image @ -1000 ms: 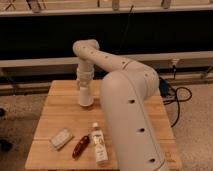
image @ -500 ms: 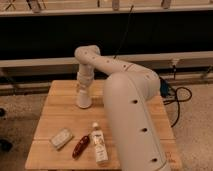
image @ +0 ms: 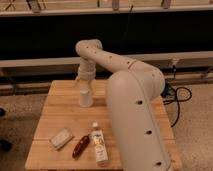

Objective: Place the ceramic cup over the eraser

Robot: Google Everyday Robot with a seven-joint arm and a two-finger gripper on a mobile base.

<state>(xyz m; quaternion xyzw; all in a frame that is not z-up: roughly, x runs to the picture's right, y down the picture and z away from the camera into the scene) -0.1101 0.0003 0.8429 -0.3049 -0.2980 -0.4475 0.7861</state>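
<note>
The white ceramic cup (image: pixel 86 97) stands at the end of my arm, on the far left part of the wooden table (image: pixel 55 110). My gripper (image: pixel 85 91) points straight down from the white wrist and is open above the cup's top. The cup's lower edge is at the table surface. The dark eraser is hidden from view.
Near the table's front lie a pale flat block (image: pixel 61 138), a red-brown oblong object (image: pixel 80 146) and a clear labelled bottle (image: pixel 98 145) on its side. My large white arm body (image: pixel 137 115) covers the table's right half. A dark wall and rail run behind.
The arm's gripper has opened, letting go of the cup.
</note>
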